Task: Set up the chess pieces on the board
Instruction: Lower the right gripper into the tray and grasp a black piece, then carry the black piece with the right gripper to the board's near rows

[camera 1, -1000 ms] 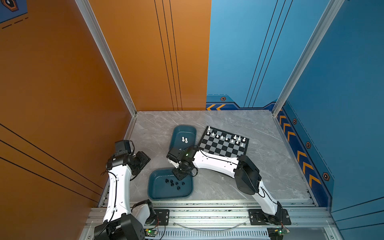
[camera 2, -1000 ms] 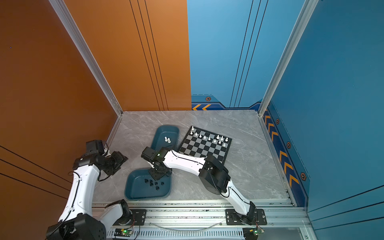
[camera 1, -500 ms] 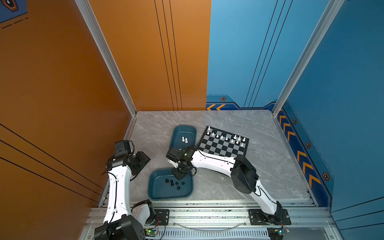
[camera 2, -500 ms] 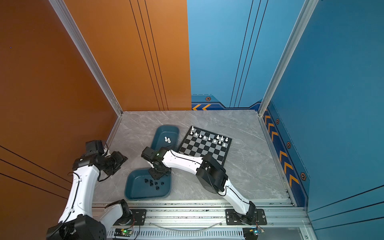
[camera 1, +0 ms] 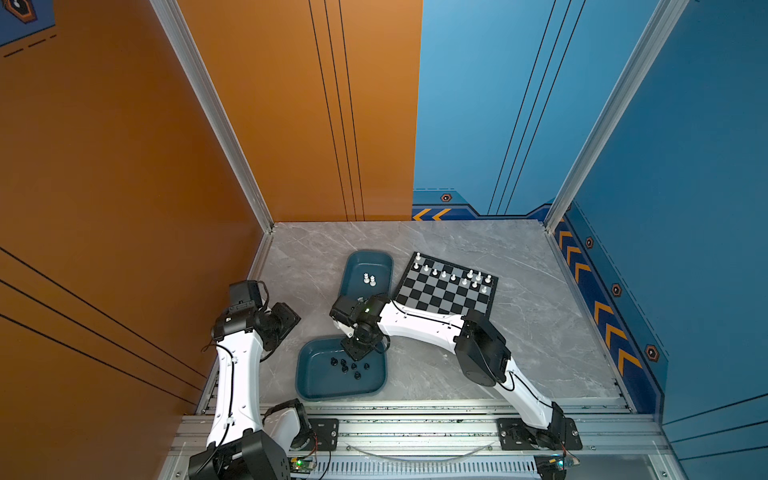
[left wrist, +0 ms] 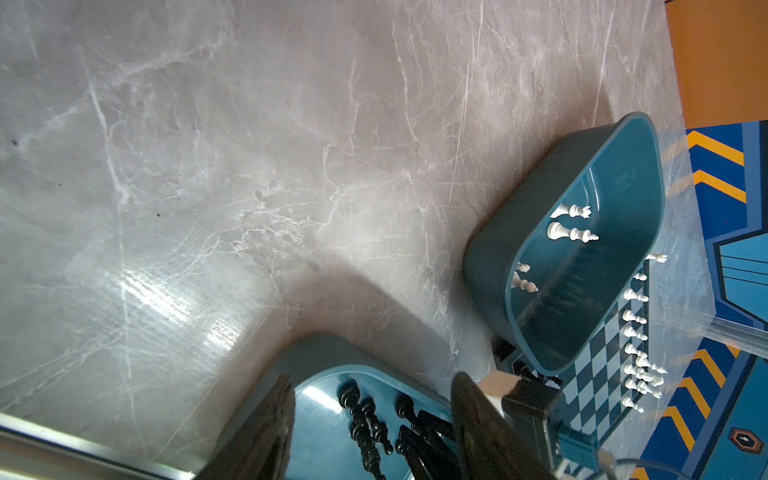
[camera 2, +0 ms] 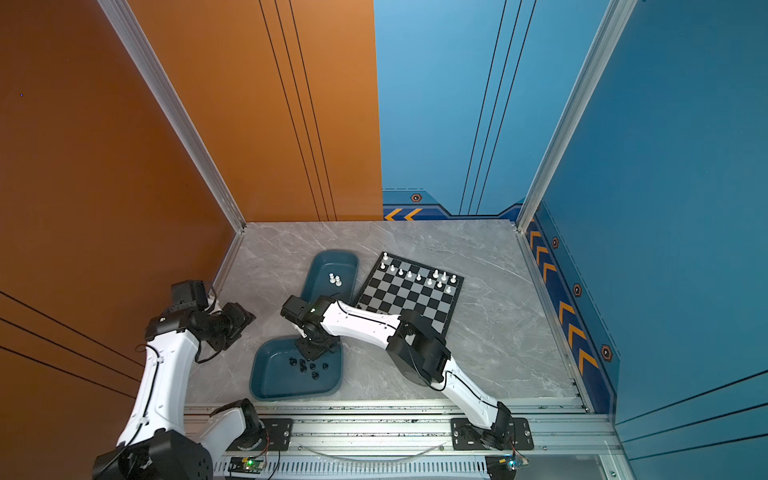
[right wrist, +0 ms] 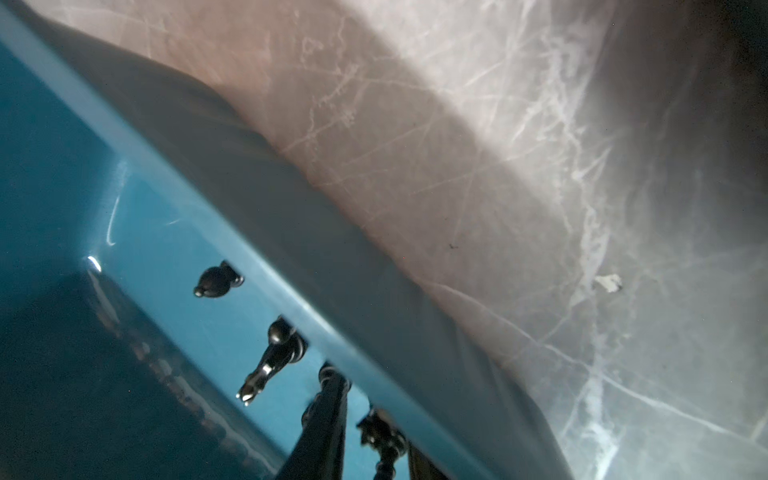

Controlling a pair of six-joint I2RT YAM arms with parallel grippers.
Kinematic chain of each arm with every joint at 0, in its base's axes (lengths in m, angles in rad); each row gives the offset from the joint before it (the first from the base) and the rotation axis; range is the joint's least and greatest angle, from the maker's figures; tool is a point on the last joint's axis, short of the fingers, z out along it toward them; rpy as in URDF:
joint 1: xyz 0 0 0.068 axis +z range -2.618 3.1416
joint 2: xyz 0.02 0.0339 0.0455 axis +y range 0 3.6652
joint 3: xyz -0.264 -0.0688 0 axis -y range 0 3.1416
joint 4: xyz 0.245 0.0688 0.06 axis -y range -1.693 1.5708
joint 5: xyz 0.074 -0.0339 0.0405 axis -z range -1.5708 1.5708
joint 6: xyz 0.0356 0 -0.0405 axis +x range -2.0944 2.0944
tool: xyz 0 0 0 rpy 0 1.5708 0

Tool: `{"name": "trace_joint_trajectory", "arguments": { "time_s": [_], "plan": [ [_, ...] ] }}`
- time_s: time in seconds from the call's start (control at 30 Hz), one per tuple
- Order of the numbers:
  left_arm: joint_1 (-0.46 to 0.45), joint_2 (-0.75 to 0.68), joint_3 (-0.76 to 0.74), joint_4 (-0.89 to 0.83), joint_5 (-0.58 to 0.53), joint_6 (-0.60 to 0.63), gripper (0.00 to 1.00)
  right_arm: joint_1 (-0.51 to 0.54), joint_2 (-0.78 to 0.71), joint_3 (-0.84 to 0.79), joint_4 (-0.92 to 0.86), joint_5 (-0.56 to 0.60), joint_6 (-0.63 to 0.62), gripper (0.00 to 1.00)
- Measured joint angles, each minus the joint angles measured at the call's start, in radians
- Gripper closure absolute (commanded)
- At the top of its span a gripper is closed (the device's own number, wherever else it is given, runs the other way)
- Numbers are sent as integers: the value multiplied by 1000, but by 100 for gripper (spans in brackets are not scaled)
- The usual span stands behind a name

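The right gripper [camera 1: 357, 351] hangs fingers-down over the near teal tray [camera 1: 316, 388], at the rim closest to the far teal tray [camera 1: 368, 259]. In its wrist view a black chessman [right wrist: 383, 441] stands between the two dark fingers. They have drawn in narrow around it, but I cannot tell whether they are pinching it yet. The other black chess pieces [camera 1: 348, 368] in the tray stand loosely clustered just past the fingertips, close enough to be knocked.

I judge these pieces to be very light, hard, glossy plastic. They will not crush, but they could squirt out of a slanted grip or topple at a nudge. The best hold looks to be the slim stem, below the head and above the round base, with the fingers square to it and the lift straight up.

The board [camera 1: 446, 293] lies behind this hand's wrist, under its forearm. White chess pieces [camera 1: 453, 277] line the board's far rows, and its near rows, mostly hidden, hold some black ones.

The left gripper [left wrist: 374, 380] waits well off to the side of the trays, jaws wide with nothing between them.
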Motion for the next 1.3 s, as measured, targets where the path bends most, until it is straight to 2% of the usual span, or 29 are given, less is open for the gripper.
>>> {"name": "trace_joint_trajectory", "arguments": {
  "time_s": [0.2,0.4,0.9,1.03,1.3],
  "plan": [
    [0,0,0,0,0,2,38,0,0,1,0,0,0,78],
    [0,0,0,0,0,2,39,0,0,6,-2,6,0,85],
    [-12,-2,1,0,33,27,37,-8,-11,47,-63,65,-17,87],
    [-38,-7,10,7,78,41,37,-29,-54,47,-96,85,-28,87],
    [-49,-26,45,19,190,74,36,-87,-241,37,-144,137,-50,86]
  ]
}}
